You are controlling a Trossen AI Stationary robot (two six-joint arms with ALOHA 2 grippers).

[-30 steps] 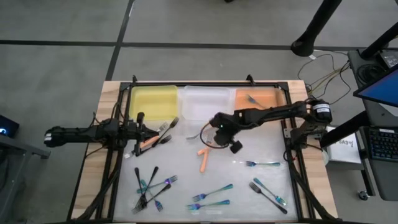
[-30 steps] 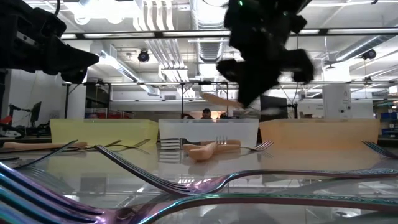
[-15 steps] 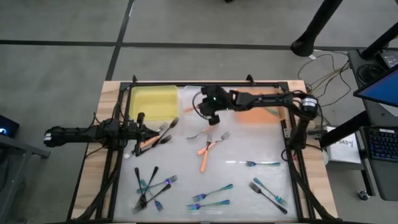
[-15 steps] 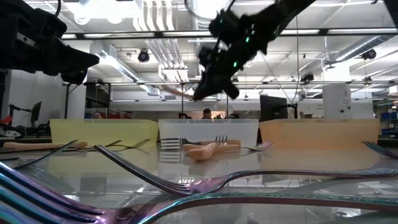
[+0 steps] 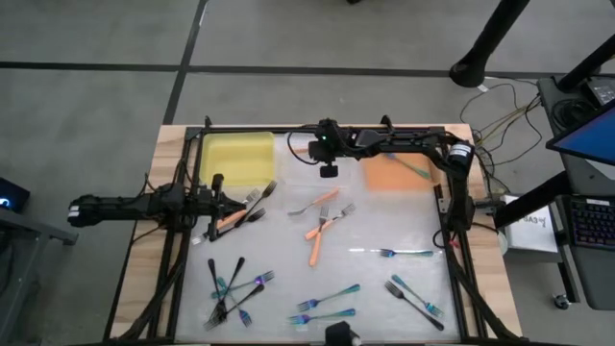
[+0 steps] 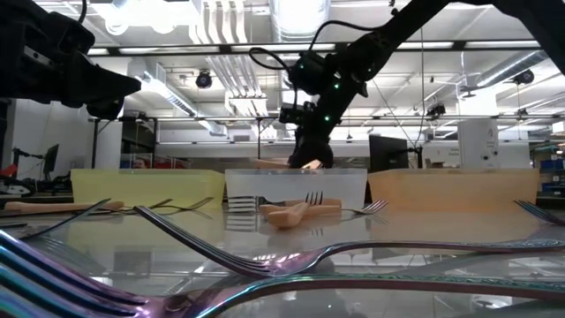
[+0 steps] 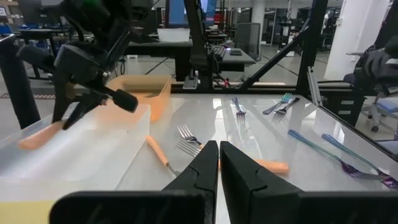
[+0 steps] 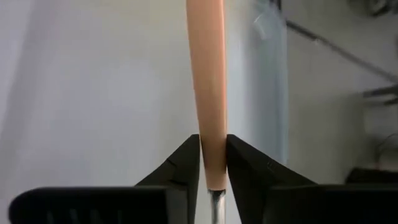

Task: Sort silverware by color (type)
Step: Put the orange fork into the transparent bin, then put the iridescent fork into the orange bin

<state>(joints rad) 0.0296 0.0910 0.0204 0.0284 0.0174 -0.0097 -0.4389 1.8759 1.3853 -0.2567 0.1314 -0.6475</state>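
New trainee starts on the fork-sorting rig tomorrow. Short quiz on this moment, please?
1. True or false: the left hand holds a fork.
2. The right hand hangs over which tray? A yellow, B clear tray, C orange.
3. What colour is the handle of the fork in the right hand?
Key: 1 false, it is shut on nothing; 2 B; 3 orange.

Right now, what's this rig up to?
Sorting forks by handle colour into bins along the table's far edge. The right gripper is over the clear middle bin with an orange-handled fork between its fingers. The left gripper waits shut at the table's left side. Many forks are still loose on the table.
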